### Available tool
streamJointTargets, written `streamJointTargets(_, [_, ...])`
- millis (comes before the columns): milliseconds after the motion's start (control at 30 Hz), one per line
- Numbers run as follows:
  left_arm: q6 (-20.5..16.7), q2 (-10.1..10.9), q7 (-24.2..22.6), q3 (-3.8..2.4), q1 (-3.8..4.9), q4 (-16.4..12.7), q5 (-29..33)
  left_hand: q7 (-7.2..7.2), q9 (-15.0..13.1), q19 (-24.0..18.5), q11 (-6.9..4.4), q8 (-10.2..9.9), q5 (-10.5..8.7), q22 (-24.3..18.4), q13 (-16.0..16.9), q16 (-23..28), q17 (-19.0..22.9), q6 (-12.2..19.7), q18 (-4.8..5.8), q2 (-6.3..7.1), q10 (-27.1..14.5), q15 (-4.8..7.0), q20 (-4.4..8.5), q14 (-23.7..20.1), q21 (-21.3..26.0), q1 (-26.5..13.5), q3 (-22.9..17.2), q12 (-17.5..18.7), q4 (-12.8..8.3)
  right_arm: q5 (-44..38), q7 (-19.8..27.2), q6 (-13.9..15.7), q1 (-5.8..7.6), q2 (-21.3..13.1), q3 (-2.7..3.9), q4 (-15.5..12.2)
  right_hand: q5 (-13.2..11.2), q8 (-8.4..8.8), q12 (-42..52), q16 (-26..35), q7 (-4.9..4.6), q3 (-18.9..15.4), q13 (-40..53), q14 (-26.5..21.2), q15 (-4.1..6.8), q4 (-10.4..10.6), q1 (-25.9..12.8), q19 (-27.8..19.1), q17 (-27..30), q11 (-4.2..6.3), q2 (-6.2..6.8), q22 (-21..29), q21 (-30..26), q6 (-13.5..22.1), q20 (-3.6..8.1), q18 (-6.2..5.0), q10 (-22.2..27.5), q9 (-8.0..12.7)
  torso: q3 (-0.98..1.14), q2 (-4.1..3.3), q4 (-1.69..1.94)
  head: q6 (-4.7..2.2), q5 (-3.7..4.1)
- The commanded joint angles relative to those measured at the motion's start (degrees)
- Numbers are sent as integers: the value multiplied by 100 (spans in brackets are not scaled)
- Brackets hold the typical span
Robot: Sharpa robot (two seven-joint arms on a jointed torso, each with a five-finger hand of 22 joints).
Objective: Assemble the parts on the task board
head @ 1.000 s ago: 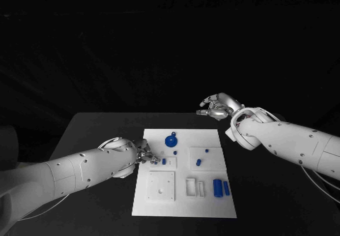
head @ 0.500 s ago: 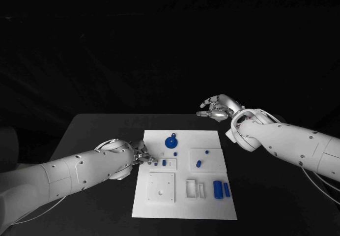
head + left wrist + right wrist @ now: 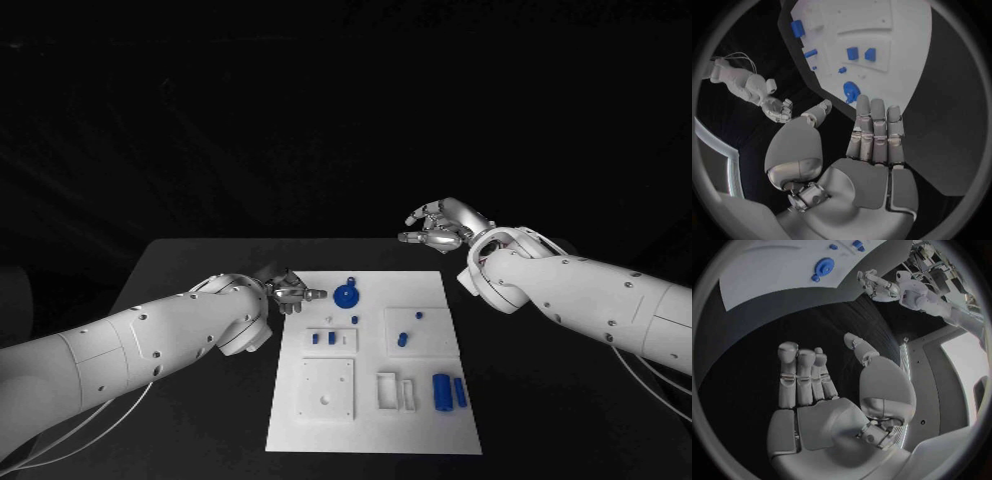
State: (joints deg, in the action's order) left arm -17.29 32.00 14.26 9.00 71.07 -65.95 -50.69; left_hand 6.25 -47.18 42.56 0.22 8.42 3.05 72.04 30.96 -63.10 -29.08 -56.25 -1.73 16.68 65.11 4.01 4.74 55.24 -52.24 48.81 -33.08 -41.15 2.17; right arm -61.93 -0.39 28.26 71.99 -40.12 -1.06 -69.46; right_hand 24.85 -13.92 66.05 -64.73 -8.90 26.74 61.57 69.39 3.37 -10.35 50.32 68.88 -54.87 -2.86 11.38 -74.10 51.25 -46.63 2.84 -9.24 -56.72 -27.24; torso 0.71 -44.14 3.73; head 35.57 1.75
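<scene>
since a second ago the left hand has lifted off the task board to its far left corner, fingers spread and holding nothing. the round blue part lies just beside it. the right hand hovers beyond the board, fingers loosely apart, holding nothing.

One white task board, one round blue part, two robot hands
</scene>
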Motion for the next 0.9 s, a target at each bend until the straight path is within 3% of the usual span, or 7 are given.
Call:
streamJointTargets(33, [-409,-79,-1176,-3,13,9,399,109,47,-178,143,-70,23,-62,-332,311,138,115,30,-167,-268,-256,260,-122,193,668,-205,539,-430,-25,41,-61,-3,0,2,12,21,2,29,18,-46,2,-9,25,13,36,-36,4,5,3,-32,-6,-24,15,40,-576,53,7,-3,-4,0,-44,17])
streamJointTargets(100, [-422,-128,-1385,-1,12,22,136,158,117,-199,329,-82,350,-59,-665,458,185,145,-2,-345,-407,-350,154,-107,255,1276,-351,1083,-971,-24,43,-63,-3,12,2,33,21,2,29,18,-46,3,-10,25,13,36,-34,4,5,3,-34,-6,-25,16,40,-576,53,8,-4,-4,-1,-62,25])
streamJointTargets(167, [-433,-196,-1566,5,11,38,-189,112,193,-161,402,-86,339,-47,-897,514,178,165,-23,-448,-339,-370,123,-34,285,1508,-364,1467,-1249,-22,45,-65,-3,13,2,38,21,2,29,18,-46,4,-10,25,12,36,-33,4,5,3,-35,-6,-25,16,40,-576,53,8,-6,-4,-1,-80,36])
streamJointTargets(300, [-414,-350,-1752,26,11,77,-670,122,318,23,512,-101,114,3,-1228,459,102,190,-68,-503,-390,-331,152,177,236,1766,-396,2086,-1547,-20,53,-72,-3,32,2,50,21,2,30,18,-46,5,-11,25,12,36,-31,4,5,3,-36,-7,-26,16,40,-576,53,8,-6,-7,-1,-99,62])
streamJointTargets(500, [-453,-639,-1875,58,9,306,-1549,122,459,270,520,-82,42,69,-1524,377,14,139,-157,-504,-293,-313,180,471,153,1827,-384,2617,-1653,-10,61,-83,-3,71,2,80,22,2,31,18,-46,7,-12,25,12,34,-27,4,5,2,-38,-7,-27,17,41,-576,54,9,-5,-12,-12,-164,67])
streamJointTargets(667, [-253,-840,-1789,151,7,485,-2102,144,531,481,510,-51,51,128,-1638,282,-56,79,-242,-497,-136,-298,198,718,46,1868,-384,2806,-1664,-7,63,-90,-3,89,2,79,22,3,32,19,-46,9,-14,25,12,33,-24,4,5,2,-40,-8,-27,17,42,-576,55,9,0,-15,-15,-191,72])
streamJointTargets(900, [10,-1086,-1658,426,-3,745,-2696,119,612,654,454,7,56,221,-1722,37,-219,-40,-298,-529,125,-237,248,900,-83,1894,-364,2947,-1673,-7,66,-90,-3,116,2,79,22,3,33,19,-46,11,-15,24,12,31,-20,4,6,2,-43,-9,-28,18,42,-576,55,10,3,-20,-16,-203,91])
